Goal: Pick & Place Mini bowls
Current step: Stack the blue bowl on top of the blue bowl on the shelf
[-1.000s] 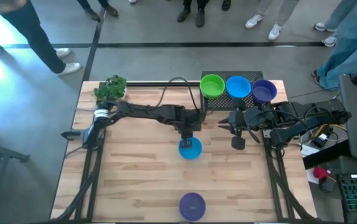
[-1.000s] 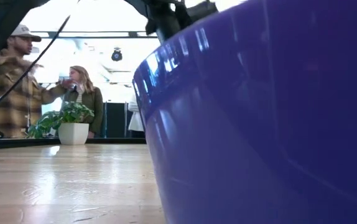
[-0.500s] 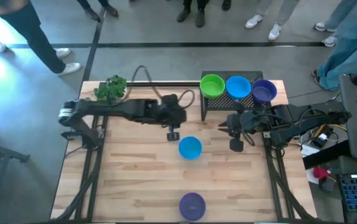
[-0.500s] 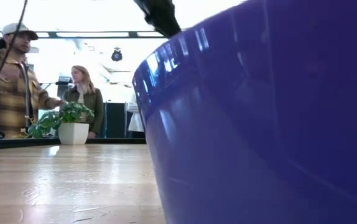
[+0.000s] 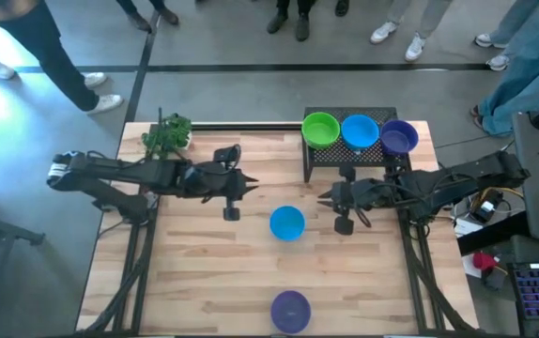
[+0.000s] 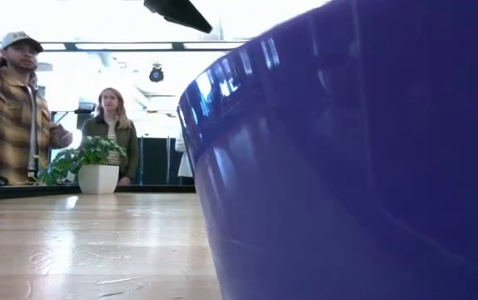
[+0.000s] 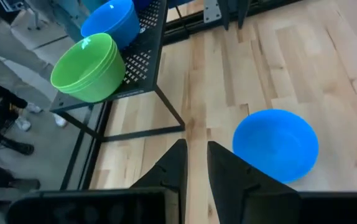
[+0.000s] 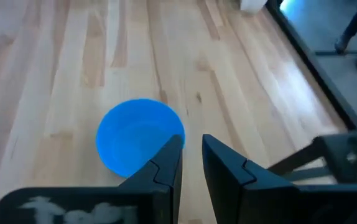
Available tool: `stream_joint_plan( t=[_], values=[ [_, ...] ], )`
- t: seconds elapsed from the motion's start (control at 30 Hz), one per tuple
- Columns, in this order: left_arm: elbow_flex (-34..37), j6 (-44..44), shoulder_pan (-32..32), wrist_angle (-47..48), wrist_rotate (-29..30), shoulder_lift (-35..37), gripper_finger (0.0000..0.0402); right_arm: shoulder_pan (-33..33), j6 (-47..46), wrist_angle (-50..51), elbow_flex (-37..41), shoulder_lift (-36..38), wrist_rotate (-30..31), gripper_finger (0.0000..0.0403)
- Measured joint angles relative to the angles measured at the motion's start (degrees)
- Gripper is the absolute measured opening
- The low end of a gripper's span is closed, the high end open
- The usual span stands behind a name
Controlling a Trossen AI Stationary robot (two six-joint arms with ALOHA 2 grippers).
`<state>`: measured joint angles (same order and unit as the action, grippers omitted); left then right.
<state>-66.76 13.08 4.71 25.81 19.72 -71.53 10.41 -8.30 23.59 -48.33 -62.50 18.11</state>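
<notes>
**poster1:** Mid-worktop, the blue bowl (image 5: 287, 223) sits loose, nothing holding it. Left end effector (image 5: 231, 212) hovers beside it, fingers nearly together and empty.

**poster2:** Yeah, right end effector (image 5: 344, 225) flanks its other side, same narrow gap, empty. Both diving in could clash or skid it. Purple bowl (image 5: 290, 310) waits by the near edge.

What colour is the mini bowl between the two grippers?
Blue; the mini bowl shows best in the right wrist view.
</notes>
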Motion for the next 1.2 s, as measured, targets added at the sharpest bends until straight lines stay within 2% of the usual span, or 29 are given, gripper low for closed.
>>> stream_joint_plan(
  t=[0.17,0.37,0.6,0.87,1.2],
  values=[
    [2.5,0.1,0.0,-0.8,0.6,2.7,0.0057,0.0,-2.8,-3.8,2.9,-3.5,0.1,0.0062],
    [2.6,1.3,0.0,-0.8,0.9,3.3,0.0057,0.0,-4.7,-5.9,2.9,-10.1,3.0,0.0094],
    [2.8,1.8,0.0,-0.8,1.0,3.1,0.0057,-0.8,-11.0,-9.2,2.8,-17.6,3.1,0.0122],
    [3.3,1.8,0.0,-0.8,1.0,3.1,0.0057,-0.8,-15.2,-12.6,2.8,-25.0,2.9,0.0123],
    [3.3,1.8,0.0,-0.8,1.0,3.1,0.0057,-2.3,-18.1,-13.3,2.9,-28.7,2.9,0.0123]
  ],
)
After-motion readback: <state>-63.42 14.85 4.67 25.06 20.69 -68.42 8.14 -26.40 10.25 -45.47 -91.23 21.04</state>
